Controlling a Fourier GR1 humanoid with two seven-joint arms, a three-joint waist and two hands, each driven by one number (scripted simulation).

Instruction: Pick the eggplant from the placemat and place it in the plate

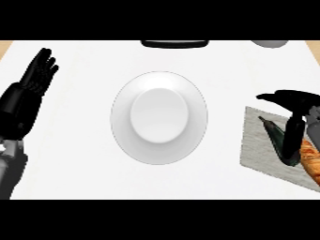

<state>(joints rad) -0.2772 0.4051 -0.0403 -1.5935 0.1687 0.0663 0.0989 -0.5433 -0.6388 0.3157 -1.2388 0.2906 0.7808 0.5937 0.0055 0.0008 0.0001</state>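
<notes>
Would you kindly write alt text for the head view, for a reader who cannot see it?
The robot's right hand reaches down over a dark eggplant lying on a grey placemat beside a croissant, at the white counter's right. A white plate sits empty at centre, and the left hand rests open at far left.

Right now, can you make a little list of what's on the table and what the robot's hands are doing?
plate: white, middle of the counter, nothing on it
placemat: grey, at the right
eggplant: dark, lying on the placemat
croissant: on the placemat beside the eggplant
right hand: over the eggplant, fingers reaching down onto it
left hand: open, fingers up, resting at the left
</notes>
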